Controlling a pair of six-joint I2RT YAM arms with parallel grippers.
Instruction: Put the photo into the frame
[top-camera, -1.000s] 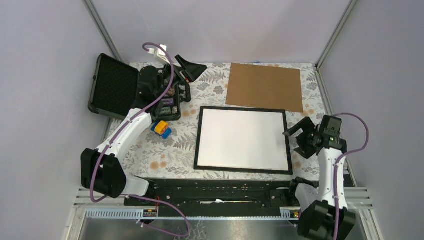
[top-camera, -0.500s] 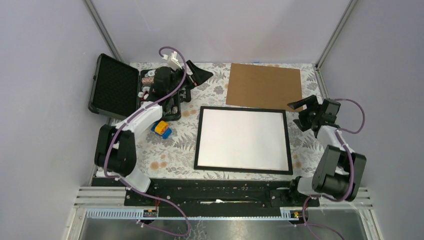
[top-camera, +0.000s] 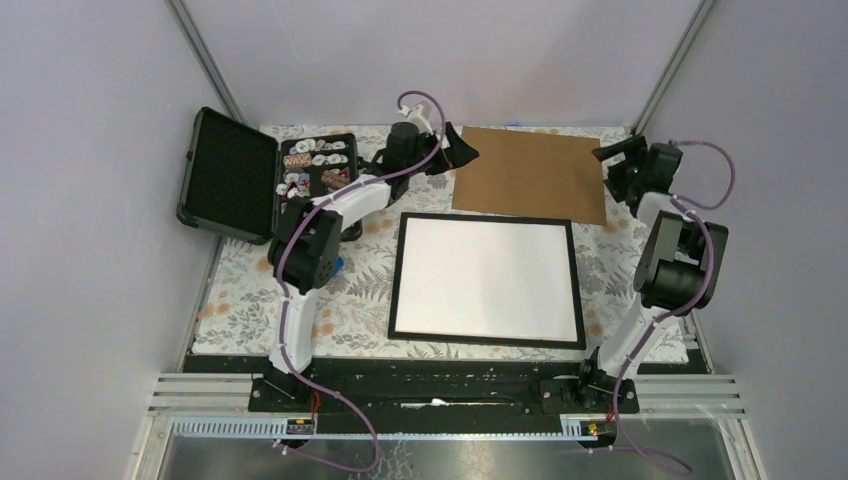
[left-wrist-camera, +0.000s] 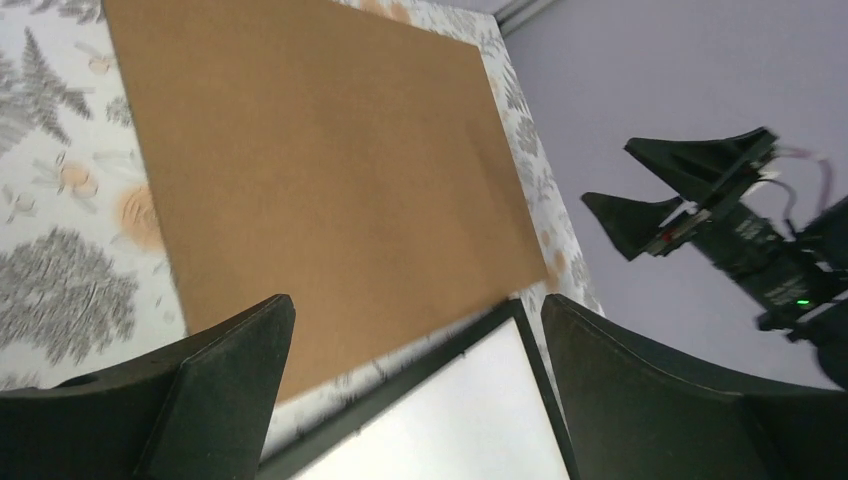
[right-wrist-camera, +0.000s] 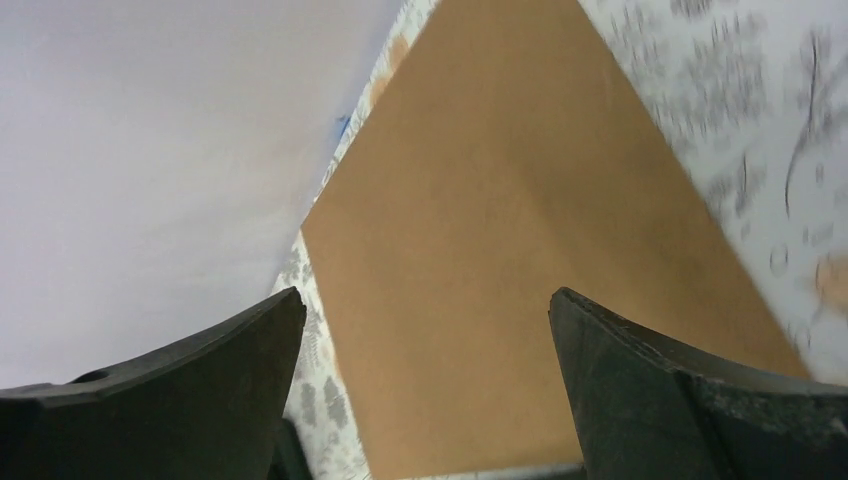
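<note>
The frame (top-camera: 485, 216), thin black moulding around a plain white panel (top-camera: 485, 278), lies flat mid-table. No cat photo shows in any view. A plain brown board (top-camera: 528, 172) lies flat behind the frame. My left gripper (top-camera: 458, 150) hovers open and empty at the board's left edge. In the left wrist view, the gripper (left-wrist-camera: 415, 300) looks across the board (left-wrist-camera: 320, 150) to the frame's corner (left-wrist-camera: 440, 350). My right gripper (top-camera: 612, 153) hovers open and empty at the board's right edge. In the right wrist view, the gripper (right-wrist-camera: 427, 292) has the board (right-wrist-camera: 510, 230) between its fingers.
An open black case (top-camera: 228, 170) with foam lid stands at the back left, its tray (top-camera: 315, 170) holding several small items. A floral cloth (top-camera: 260, 300) covers the table. Purple walls close in on three sides, near both grippers.
Both arms have stretched toward the back. The left gripper moved right from the case to the board's left edge. The right gripper moved from beside the frame to the board's right edge.
</note>
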